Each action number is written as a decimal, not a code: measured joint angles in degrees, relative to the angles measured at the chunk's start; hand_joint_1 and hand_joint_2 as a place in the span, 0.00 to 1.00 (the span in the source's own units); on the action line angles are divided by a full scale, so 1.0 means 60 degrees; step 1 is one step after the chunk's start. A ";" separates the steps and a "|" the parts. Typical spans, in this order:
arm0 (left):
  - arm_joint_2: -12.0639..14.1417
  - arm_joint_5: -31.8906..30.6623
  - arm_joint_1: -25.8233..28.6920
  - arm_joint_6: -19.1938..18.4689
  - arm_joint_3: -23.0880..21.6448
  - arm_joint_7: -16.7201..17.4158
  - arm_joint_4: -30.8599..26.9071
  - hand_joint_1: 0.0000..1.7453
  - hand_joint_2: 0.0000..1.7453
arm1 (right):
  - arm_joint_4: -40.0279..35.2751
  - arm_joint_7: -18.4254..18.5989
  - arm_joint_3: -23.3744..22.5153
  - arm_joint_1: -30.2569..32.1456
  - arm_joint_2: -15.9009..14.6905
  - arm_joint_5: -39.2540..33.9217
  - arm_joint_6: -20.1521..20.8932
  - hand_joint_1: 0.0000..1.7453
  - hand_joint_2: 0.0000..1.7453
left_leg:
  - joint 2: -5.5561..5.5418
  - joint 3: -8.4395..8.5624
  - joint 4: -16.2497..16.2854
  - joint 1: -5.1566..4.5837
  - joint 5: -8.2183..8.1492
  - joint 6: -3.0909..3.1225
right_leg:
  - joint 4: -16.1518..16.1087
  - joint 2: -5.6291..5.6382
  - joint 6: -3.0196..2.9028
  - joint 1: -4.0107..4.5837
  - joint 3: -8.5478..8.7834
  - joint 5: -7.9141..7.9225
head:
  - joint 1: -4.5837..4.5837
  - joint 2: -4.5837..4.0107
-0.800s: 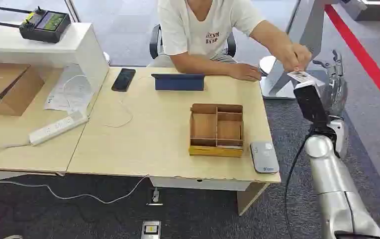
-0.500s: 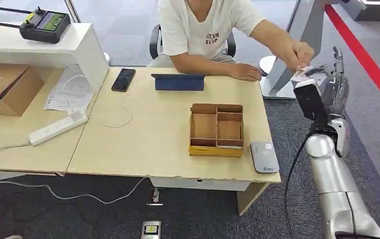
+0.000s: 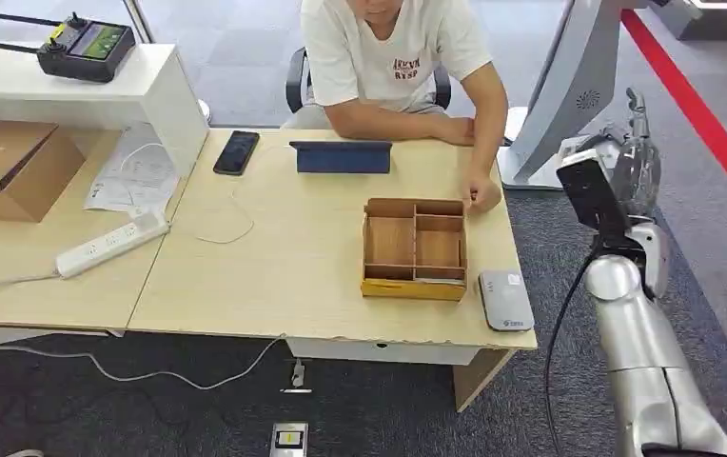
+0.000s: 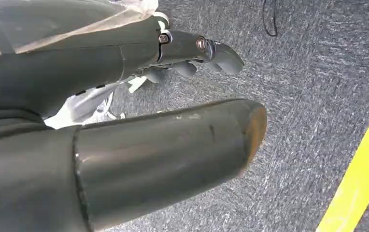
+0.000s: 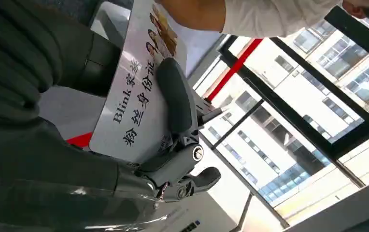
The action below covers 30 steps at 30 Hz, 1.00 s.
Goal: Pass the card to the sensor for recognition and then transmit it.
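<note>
Your right hand (image 5: 173,159) holds the card (image 5: 139,92): jointed grey finger pressed flat across its printed face, thick dark thumb behind it. The card is thin, white, glossy, rounded corners, black lettering and a small photo strip near one edge. In the head view the right hand (image 3: 631,157) is raised off the table's right end, beyond the edge, with a black boxy camera block in front of it; the card is hard to make out there. The arm below is smooth silver metal.

Your left hand (image 4: 192,53) hangs over grey ribbed carpet, dark fingers held out nearly straight, nothing in them; a yellow floor stripe runs nearby.

The sensor (image 3: 505,299) is a flat grey rounded-rectangle pad near the table's (image 3: 293,267) front right corner, just beside the wooden tray (image 3: 414,248), a shallow brown box with dividers. A person's hand (image 3: 483,195) rests on the pale wood-grain tabletop by the tray's far right corner.
</note>
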 joint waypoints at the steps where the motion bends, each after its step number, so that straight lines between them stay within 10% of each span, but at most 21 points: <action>1: -0.0004 -0.0004 0.0001 0.0000 -0.0004 -0.0004 0.0000 0.00 0.00 | -0.0018 0.0033 0.0000 0.0002 -0.0007 0.0040 0.0136 1.00 1.00 | 0.0000 0.0000 0.0000 0.0000 0.0000 0.0000 | 0.0000 0.0000 0.0000 0.0000 0.0000 0.0000 | -0.0004 0.0000; 16: -0.0011 -0.0080 0.0010 0.0000 0.0000 0.0036 0.0000 0.00 0.00 | 0.0411 0.0179 0.0135 0.0614 -0.0630 0.0688 0.2452 1.00 1.00 | -0.0002 -0.0003 0.0000 0.0001 -0.0001 0.0000 | -0.0001 0.0000 0.0000 0.0001 -0.0003 0.0000 | 0.0000 -0.0003; 30: -0.0015 0.0047 0.0014 -0.0036 0.0073 0.0178 0.0000 0.00 0.00 | 0.1027 0.0423 0.1340 0.1300 -0.0474 0.1974 0.2631 1.00 1.00 | -0.0002 -0.0007 -0.0002 0.0007 0.0000 -0.0001 | 0.0000 0.0001 -0.0001 0.0006 -0.0004 -0.0001 | -0.0004 0.0000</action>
